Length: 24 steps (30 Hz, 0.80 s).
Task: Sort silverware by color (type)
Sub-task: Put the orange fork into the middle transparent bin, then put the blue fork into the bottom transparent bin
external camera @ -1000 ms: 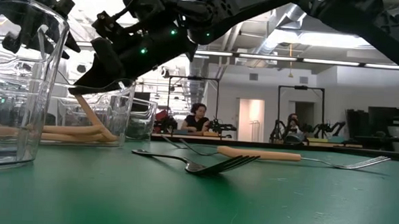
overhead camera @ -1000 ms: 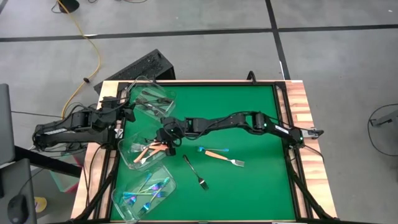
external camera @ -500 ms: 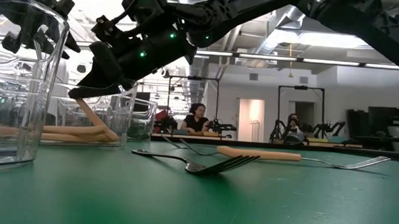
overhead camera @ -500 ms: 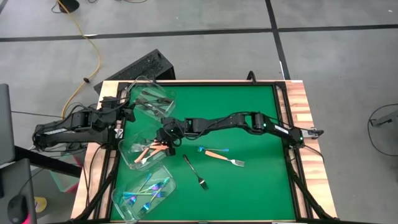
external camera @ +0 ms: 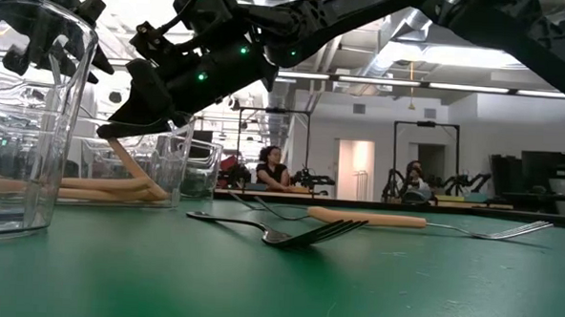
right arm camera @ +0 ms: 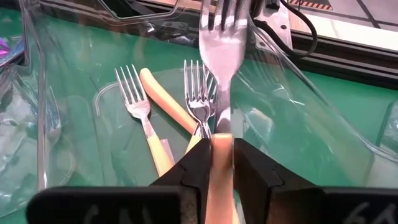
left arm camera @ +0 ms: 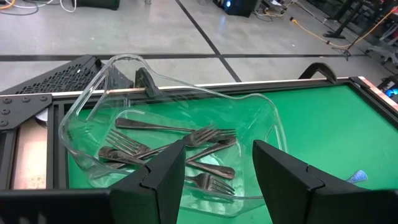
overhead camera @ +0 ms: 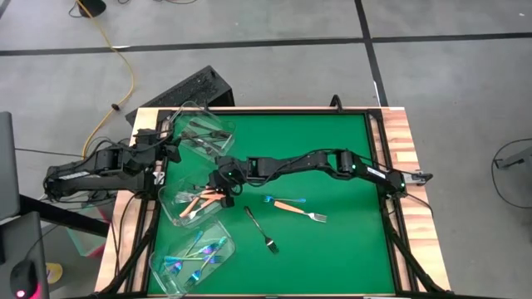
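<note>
My right gripper (overhead camera: pixel 223 188) reaches from the table's right over the middle clear tub (overhead camera: pixel 169 209) and is shut on a cream-handled fork (right arm camera: pixel 222 43). Other cream-handled forks (right arm camera: pixel 147 119) lie flat on that tub's floor. My left gripper (left arm camera: pixel 217 180) hangs open just short of the far-left tub (left arm camera: pixel 87 106), which holds several dark metal forks (left arm camera: pixel 186 146). The near-left tub (overhead camera: pixel 193 254) holds iridescent blue-purple forks. Loose on the green mat lie an iridescent fork (overhead camera: pixel 284 199), a cream-handled fork (overhead camera: pixel 298 210) and a dark fork (overhead camera: pixel 260 229). My right gripper pinches the fork's cream handle (right arm camera: pixel 222 144) between its two fingers. The fingers slant down from the table's right, and the fork runs on along them. Its metal head (right arm camera: pixel 222 37) points away from the gripper, out over the middle tub's cream-handled forks.
The three tubs stand in a row along the table's left side, close to my left arm (overhead camera: pixel 100 166). The mat's far right holds no forks. A raised wooden rim (overhead camera: pixel 399 133) borders the table. People sit far off in the room (external camera: pixel 273 168).
My right gripper has stayed over the middle tub, still shut on the cream-handled fork. The loose forks on the mat have stayed where they were.
</note>
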Each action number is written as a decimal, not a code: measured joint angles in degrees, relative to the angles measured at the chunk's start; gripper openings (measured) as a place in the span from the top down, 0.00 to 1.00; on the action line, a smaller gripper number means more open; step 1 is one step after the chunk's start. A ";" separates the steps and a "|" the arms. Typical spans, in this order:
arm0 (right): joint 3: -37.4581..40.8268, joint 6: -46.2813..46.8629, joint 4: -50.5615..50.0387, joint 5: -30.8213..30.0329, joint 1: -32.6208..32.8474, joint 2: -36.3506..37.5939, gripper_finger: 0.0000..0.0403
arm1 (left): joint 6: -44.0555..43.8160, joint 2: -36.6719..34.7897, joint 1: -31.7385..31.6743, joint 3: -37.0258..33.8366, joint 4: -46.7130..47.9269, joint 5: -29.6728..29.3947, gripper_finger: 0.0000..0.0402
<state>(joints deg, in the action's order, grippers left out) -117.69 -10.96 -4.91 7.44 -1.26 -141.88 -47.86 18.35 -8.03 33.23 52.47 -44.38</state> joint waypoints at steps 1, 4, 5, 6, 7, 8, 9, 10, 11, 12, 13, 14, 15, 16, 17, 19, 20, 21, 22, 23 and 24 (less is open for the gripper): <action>0.00 0.00 0.00 0.00 0.00 0.00 0.77 | 0.00 0.00 0.01 0.00 0.00 0.00 0.57; 0.00 0.00 -0.04 0.00 0.00 0.00 0.72 | 0.00 0.01 0.00 0.00 0.00 0.00 0.57; 0.00 0.00 -0.15 0.00 0.00 0.00 0.70 | 0.00 0.02 0.02 0.00 0.00 0.00 0.57; 0.00 0.02 -0.33 0.00 0.00 0.00 0.69 | 0.00 0.01 0.01 0.00 0.00 0.00 0.57; 0.00 0.04 -0.52 0.00 0.00 0.00 0.68 | 0.00 0.02 0.00 0.00 0.00 0.00 0.57; 0.00 0.02 -0.60 0.00 0.00 0.00 0.67 | 0.00 0.00 0.02 0.00 0.00 0.00 0.57; 0.00 0.04 -0.62 0.00 0.00 0.00 0.66 | 0.00 0.00 0.00 0.00 0.00 0.00 0.57; 0.00 0.13 -0.53 0.00 0.00 0.00 0.65 | 0.00 0.02 0.00 0.00 0.00 -0.02 0.57; 0.00 0.33 -0.26 0.00 0.00 0.00 0.64 | 0.00 0.02 0.00 0.00 0.00 -0.02 0.57; 0.00 0.41 0.03 0.00 0.00 0.09 0.63 | 0.00 0.02 0.00 0.00 0.00 0.00 0.57; 0.02 0.42 0.01 0.00 0.00 0.31 0.63 | 0.00 0.00 0.01 0.00 0.00 0.00 0.57; -0.10 0.43 -0.01 0.00 0.00 0.43 0.63 | 0.00 0.01 0.00 0.00 0.00 0.00 0.57; -0.78 0.48 -0.53 0.00 0.00 0.47 0.62 | 0.00 0.02 0.01 0.00 0.00 -0.01 0.57; -1.72 0.80 -1.43 0.00 -0.03 0.48 0.62 | 0.00 0.02 0.01 0.00 0.00 0.00 0.57; -2.89 1.08 -2.87 0.00 -0.12 0.50 0.62 | 0.00 0.02 0.01 0.00 0.00 -0.01 0.57; -5.77 1.49 -5.95 0.02 -0.35 0.50 0.62 | 0.00 0.02 0.00 0.00 0.00 -0.02 0.57; -7.15 1.47 -7.41 0.00 -0.39 0.59 0.62 | 0.00 0.01 0.00 0.00 0.00 -0.01 0.57; -8.56 1.25 -8.78 0.02 -0.41 0.63 0.62 | 0.00 0.00 0.00 0.00 0.00 0.00 0.57; -10.07 0.67 -10.18 0.00 -0.51 0.66 0.62 | 0.00 0.02 0.00 0.00 0.00 -0.01 0.57; -11.65 -0.04 -11.99 0.00 -0.62 0.70 0.62 | 0.00 0.02 0.01 0.00 0.00 0.00 0.57; -13.34 -0.79 -13.98 0.02 -0.78 0.70 0.62 | 0.00 0.02 0.00 0.00 0.00 -0.01 0.57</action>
<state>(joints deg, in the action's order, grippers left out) -131.03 -11.75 -18.89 7.46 -2.03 -141.18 -47.86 18.37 -8.03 33.23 52.47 -44.39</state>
